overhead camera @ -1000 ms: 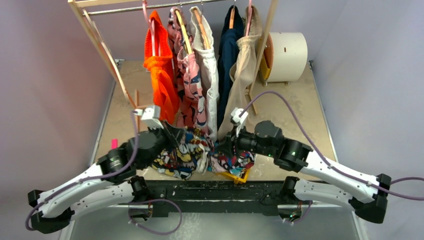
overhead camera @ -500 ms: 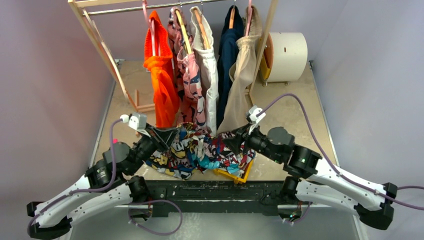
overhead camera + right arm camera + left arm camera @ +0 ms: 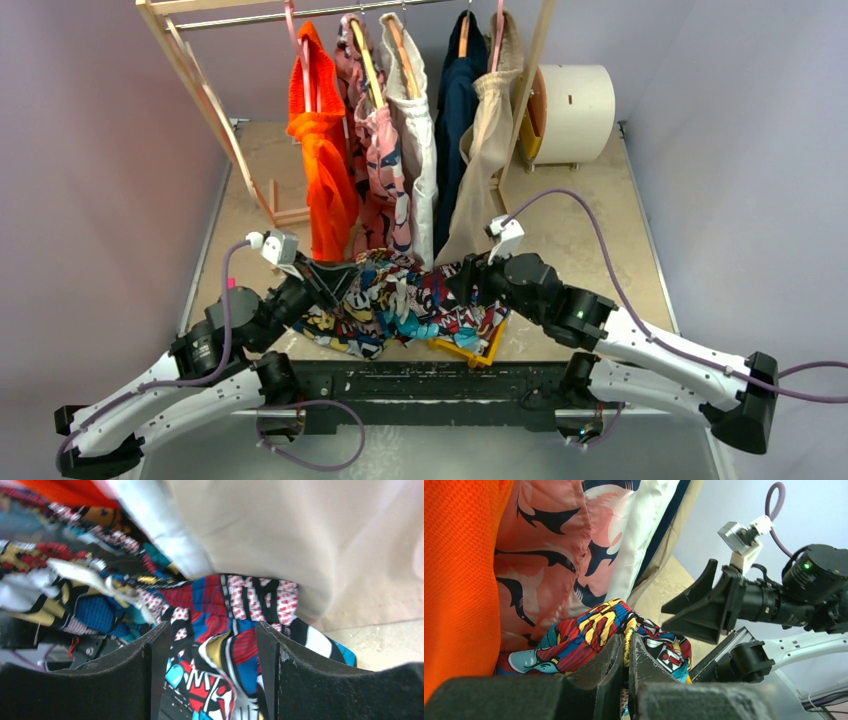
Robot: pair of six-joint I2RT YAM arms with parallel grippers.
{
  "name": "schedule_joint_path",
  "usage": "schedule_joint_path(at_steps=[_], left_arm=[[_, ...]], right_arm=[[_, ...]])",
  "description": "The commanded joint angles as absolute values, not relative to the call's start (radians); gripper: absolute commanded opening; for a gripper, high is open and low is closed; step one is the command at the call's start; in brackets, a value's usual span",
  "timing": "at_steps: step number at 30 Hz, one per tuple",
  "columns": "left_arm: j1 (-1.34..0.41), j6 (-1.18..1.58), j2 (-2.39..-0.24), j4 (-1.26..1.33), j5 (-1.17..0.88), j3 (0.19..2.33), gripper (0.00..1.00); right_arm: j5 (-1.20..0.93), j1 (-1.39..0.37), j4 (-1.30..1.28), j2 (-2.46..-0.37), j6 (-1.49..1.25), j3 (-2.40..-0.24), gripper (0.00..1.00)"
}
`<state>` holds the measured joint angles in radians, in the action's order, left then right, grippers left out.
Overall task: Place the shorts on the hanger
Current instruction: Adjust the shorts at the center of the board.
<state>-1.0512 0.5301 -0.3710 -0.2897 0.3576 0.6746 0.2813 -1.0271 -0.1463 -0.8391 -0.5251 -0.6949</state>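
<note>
Overhead: shorts (image 3: pixel 410 305) lie bunched at the table's (image 3: pixel 585 235) near edge, between both arms; the right gripper (image 3: pixel 462 282) sits further left than half a second before.
Left wrist: the left gripper (image 3: pixel 625 645) is pinched onto the shorts' edge.
Right wrist: jaws wide apart, holding nothing.

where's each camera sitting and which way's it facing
Top external: above and behind the bases, looking down at the table and rack; left arm and right arm show.
Left wrist: on the left arm, facing along the left gripper, shut on the shorts.
Right wrist: on the right arm, facing the shorts through the open right gripper.
Shared: all three show the shorts.
</note>
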Motion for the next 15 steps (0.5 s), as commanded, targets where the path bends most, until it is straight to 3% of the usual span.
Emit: schedule_joint_path(at_steps=[1, 15], left_arm=[[-1.049, 0.527, -0.365, -0.282, 0.324, 0.690, 0.00], [-1.049, 0.537, -0.331, -0.359, 0.133, 0.740, 0.00]], right_arm=[[0.301, -0.921, -0.138, -0.860, -0.641, -0.683, 0.65], [0.126, -0.796, 0.061, -0.974, -0.627, -0.601, 0.64]])
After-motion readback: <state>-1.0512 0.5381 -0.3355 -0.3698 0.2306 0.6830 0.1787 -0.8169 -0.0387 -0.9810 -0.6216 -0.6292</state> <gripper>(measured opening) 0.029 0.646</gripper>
